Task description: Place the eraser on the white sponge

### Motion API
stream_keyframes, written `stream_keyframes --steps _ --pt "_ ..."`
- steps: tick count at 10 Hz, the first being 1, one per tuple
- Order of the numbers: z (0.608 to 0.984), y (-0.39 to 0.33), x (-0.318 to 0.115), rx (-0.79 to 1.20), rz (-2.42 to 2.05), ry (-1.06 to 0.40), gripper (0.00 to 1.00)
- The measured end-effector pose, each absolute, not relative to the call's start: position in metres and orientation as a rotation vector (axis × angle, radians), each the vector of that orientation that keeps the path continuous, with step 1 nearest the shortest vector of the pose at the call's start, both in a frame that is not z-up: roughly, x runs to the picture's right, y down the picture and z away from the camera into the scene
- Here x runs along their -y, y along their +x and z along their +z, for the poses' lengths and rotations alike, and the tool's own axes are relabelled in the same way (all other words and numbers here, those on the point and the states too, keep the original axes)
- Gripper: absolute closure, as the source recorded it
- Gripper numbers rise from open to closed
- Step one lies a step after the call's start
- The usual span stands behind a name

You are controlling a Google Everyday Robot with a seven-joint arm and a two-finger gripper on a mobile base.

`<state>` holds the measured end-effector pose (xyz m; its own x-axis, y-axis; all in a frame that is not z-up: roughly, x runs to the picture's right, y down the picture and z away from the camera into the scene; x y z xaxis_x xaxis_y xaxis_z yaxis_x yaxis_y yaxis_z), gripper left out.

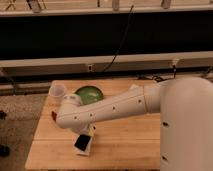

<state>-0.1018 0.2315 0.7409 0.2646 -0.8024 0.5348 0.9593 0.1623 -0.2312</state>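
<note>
In the camera view, a wooden table (125,145) stands before a dark wall with pale horizontal rails, and a black cable (123,36) hangs down that wall towards the far edge of the table. The robot's broad white body fills the right side of the scene, and its white arm (107,109) reaches left across the tabletop, bends at a rounded joint near the left side and turns down towards the near edge. The gripper (88,133) hangs at the end of this bend, low over the near left part of the table and directly above the task's two things; it is closed, but whether it has hold of anything cannot be told, since the arm covers most of it. The eraser (81,142), a small black block, is above the white sponge (86,150), whose pale edge shows along the near and right sides of the block. At the far left of the table stands a white cup (57,91), and just right of it sits a green bowl (90,93), partly hidden by the arm. A small red thing (53,116) lies near the left edge, beside the arm's bend.
</note>
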Motion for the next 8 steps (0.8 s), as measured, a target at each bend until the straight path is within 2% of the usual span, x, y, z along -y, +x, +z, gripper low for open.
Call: stream_keyframes --steps 8 --pt "0.7389 -0.1077 -0.2285 0.322 -1.302 -0.573 1.0"
